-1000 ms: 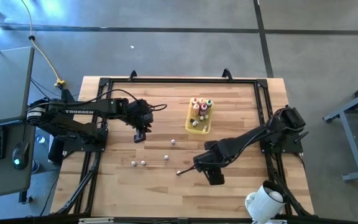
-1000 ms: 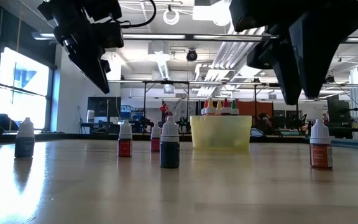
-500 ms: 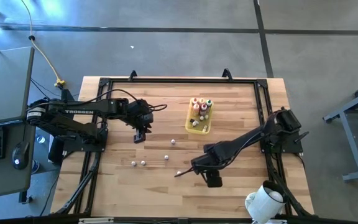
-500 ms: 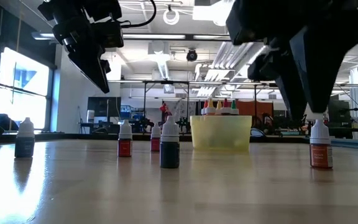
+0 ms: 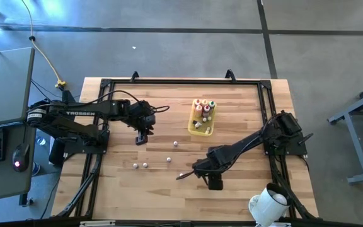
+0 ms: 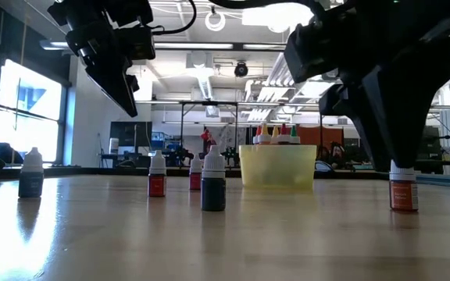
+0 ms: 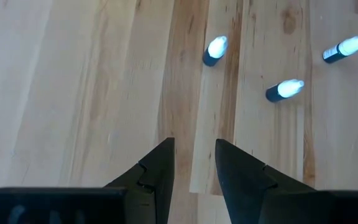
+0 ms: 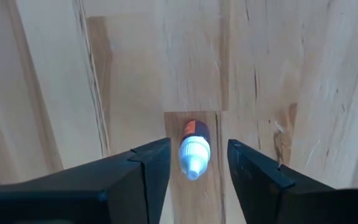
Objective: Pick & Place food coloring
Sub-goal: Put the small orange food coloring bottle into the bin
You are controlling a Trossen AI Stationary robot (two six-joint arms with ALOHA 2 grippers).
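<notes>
Six small food coloring bottles stand upright on the wooden table. One with an orange body and a white cap [image 8: 194, 146] stands between the fingers of my open right gripper [image 8: 197, 155], with a gap on either side. In the high view that bottle [image 5: 181, 174] is at the tip of the right gripper [image 5: 188, 174]. In the low view a finger hides the tip of its cap. Four more bottles [image 5: 145, 165] stand to its left and one [image 5: 176, 144] farther back. My left gripper [image 5: 142, 135] hovers open above bare wood.
A yellow tray [image 5: 208, 128] toward the far middle of the table holds several upright bottles [image 5: 201, 107]. A black rail frame [image 5: 265, 113] runs around the table top. A white mug-like object [image 5: 268, 203] sits at the near right corner. Bare wood lies around the left gripper [image 7: 194, 168].
My right gripper has come down and a little toward the table's left, so that its fingers now stand on either side of the orange bottle and hide the tip of its cap in the low view. The bottle has kept its place.
</notes>
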